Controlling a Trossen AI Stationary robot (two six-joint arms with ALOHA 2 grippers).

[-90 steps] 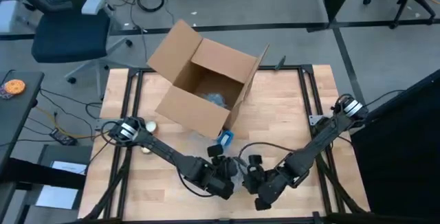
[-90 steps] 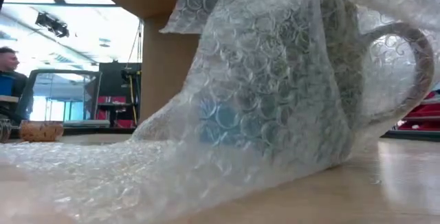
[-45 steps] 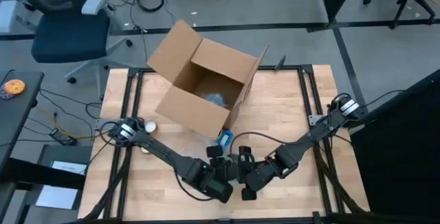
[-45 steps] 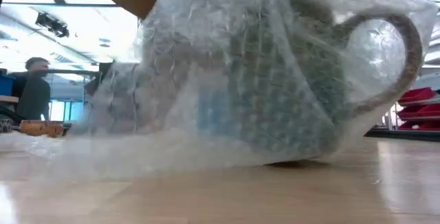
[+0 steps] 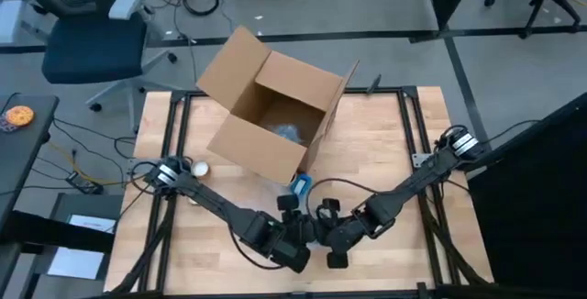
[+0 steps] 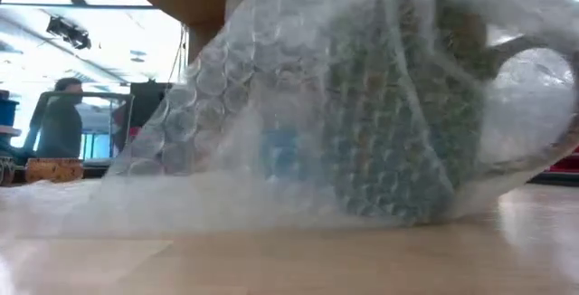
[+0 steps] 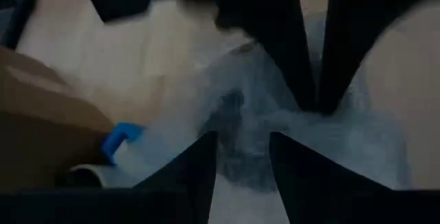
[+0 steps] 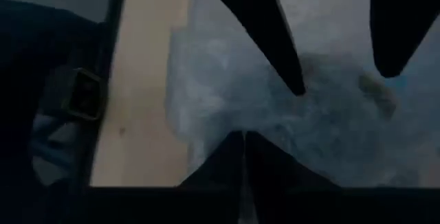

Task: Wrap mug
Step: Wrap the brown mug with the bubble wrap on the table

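Note:
A speckled grey-green mug point(image 6: 389, 123) stands on the table near its front edge, its handle point(image 6: 534, 69) toward the right. Clear bubble wrap point(image 6: 226, 105) is draped over it. My left gripper point(image 7: 242, 138) is open, one finger on each side of the wrapped mug point(image 7: 237, 145). In the high view my left gripper point(image 5: 295, 239) sits just left of my right gripper point(image 5: 328, 235), and the arms hide the mug. My right gripper point(image 8: 242, 138) is shut on the wrap beside the mug. My left gripper's fingers point(image 7: 206, 165) stand close on either side of the wrapped mug; I cannot tell whether they touch it. My right gripper pinches a bunched part of the bubble wrap point(image 8: 230, 117) between its two fingers. Creases in the wrap run toward its fingertips point(image 7: 317, 104).
An open cardboard box point(image 5: 275, 116) stands at the far middle of the table, with a small blue thing point(image 5: 300, 186) just in front of it. A small white round object point(image 5: 199, 168) lies at the left. A person point(image 6: 59, 123) stands in the room behind.
My right gripper has moved toward the table's left and a little toward the far edge, up against the mug and my left gripper. The wrap that lay flat on the table left of the mug has been partly lifted; some still lies there.

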